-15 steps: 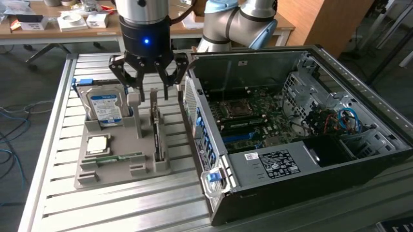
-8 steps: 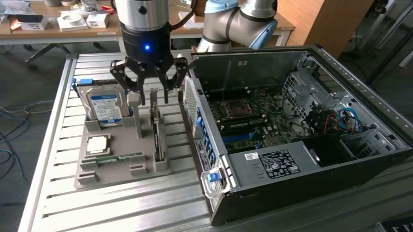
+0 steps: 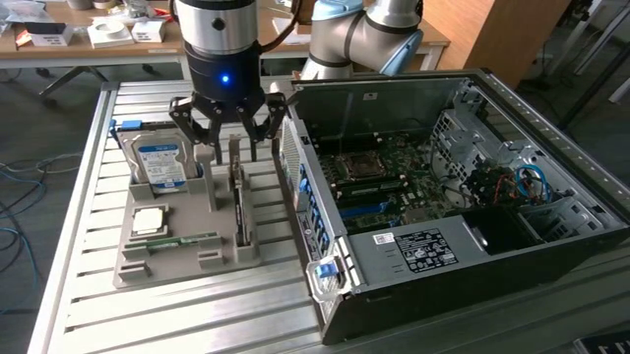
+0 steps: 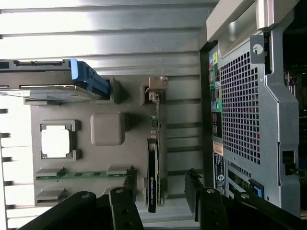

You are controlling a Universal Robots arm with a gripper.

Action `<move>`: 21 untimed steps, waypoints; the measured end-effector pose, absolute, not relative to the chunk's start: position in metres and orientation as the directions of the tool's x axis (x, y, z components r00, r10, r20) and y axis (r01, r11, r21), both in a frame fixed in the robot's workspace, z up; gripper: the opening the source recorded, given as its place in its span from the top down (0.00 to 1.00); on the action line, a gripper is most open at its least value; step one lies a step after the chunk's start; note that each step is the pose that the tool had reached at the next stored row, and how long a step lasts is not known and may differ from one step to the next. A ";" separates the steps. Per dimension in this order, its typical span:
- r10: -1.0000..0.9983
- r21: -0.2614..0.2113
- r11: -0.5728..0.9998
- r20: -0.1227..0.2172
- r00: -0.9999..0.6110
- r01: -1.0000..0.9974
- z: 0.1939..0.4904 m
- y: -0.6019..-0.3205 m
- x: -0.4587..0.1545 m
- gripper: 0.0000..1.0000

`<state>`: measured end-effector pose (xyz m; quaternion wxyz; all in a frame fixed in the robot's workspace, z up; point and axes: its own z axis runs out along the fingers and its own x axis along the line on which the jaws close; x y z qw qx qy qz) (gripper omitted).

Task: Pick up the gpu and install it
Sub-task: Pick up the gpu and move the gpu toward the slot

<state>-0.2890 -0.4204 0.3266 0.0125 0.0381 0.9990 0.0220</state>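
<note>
The gpu [image 3: 238,205] stands on its long edge in a slot of the grey holder tray [image 3: 187,259], a thin dark card with a metal bracket at its far end. My gripper [image 3: 229,147] hangs just above it, open. In the wrist view the gpu [image 4: 153,165] runs between my two black fingers [image 4: 128,184], with a gap on each side, and its bracket [image 4: 157,84] lies ahead. Nothing is held. The open computer case [image 3: 443,206] stands on the exterior view's right of the tray, its motherboard [image 3: 379,184] exposed.
On the tray are a silver hard drive with a blue label [image 3: 158,158], a square processor [image 3: 150,220] and a green memory stick [image 3: 172,241]. The case's rear panel [image 4: 249,110] stands close beside the gpu slot. Everything rests on a slatted metal table [image 3: 197,317].
</note>
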 end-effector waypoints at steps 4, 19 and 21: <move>0.077 0.045 0.996 -0.023 -0.997 0.076 0.322 -0.420 -0.289 0.47; 0.077 0.045 0.996 -0.023 -0.997 0.076 0.314 -0.424 -0.291 0.47; 0.077 0.045 0.996 -0.023 -0.997 0.076 0.314 -0.428 -0.291 0.47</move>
